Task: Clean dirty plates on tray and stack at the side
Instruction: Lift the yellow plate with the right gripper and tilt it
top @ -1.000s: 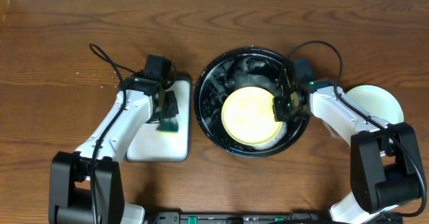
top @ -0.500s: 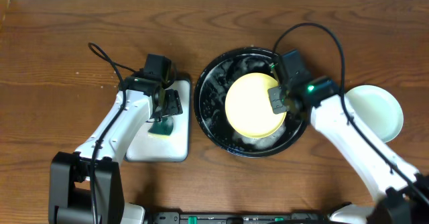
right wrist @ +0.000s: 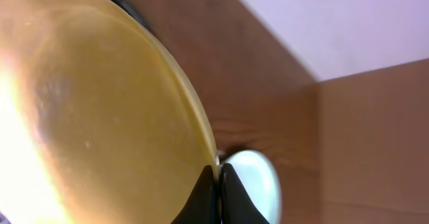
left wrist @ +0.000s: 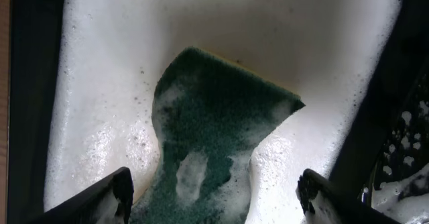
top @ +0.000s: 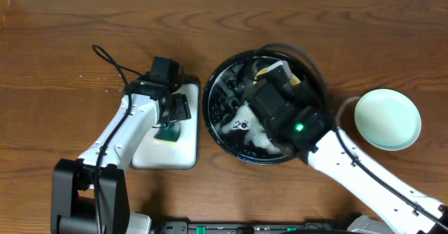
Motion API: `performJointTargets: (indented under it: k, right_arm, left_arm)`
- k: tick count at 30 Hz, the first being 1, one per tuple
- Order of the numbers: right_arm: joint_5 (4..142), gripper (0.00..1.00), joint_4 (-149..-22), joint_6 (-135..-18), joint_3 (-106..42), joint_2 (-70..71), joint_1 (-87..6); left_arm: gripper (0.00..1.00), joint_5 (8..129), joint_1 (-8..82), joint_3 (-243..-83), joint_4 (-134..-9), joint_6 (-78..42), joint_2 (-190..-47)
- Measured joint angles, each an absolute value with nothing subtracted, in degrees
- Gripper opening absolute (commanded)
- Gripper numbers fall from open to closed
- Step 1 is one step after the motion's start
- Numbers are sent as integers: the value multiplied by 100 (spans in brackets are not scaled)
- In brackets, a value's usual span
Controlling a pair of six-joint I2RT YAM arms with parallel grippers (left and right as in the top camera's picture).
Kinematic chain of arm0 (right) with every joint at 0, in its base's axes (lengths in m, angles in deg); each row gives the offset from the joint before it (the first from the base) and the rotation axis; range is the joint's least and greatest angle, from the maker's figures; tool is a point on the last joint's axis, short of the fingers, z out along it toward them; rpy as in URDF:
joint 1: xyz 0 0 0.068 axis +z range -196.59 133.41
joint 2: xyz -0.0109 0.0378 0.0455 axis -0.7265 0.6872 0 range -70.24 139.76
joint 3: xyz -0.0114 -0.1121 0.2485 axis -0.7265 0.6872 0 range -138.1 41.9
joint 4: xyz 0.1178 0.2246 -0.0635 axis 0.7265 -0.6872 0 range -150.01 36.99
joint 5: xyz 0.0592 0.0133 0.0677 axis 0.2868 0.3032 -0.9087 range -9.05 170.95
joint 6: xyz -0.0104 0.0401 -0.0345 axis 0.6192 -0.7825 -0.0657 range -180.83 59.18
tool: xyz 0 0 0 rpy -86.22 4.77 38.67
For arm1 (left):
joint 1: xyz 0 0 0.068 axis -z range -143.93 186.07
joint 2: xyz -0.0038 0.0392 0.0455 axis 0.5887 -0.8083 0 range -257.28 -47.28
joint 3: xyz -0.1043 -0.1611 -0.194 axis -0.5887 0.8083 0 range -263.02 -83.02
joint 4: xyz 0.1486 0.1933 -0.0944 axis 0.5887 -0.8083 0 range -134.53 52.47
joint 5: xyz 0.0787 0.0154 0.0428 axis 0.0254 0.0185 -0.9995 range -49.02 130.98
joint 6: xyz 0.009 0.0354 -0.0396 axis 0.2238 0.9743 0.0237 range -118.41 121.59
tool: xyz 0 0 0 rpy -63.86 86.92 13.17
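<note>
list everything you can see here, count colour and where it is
round black tray: one, glossy black, table centre, foam inside
yellow plate: one, pale yellow, rim pinched in the right gripper, over the round black tray
mint plate: one seen, pale mint-green, on the table right of the round black tray
rectangular tray: one, black, left of the round black tray, foamy
sponge: one, green, lying in the rectangular tray
table: one, brown wood
left gripper: open, over the sponge
right gripper: shut on the yellow plate's rim
</note>
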State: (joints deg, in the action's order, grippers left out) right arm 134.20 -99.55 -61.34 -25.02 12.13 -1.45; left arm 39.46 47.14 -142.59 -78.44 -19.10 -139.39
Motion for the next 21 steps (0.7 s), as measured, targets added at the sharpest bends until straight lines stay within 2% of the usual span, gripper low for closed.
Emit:
performJointTargets:
  k: [6,21]
  right_arm:
    - [14199,1,-9958,-5747,-2502,1213,410]
    - [14959,1,-9958,-5410,-2502,1213,1204]
  left_arm:
    - [80,3946,4714,-14259,-7844,-1910,-13939]
    - [81,3946,4714,-14259,-7844,-1910,-13939]
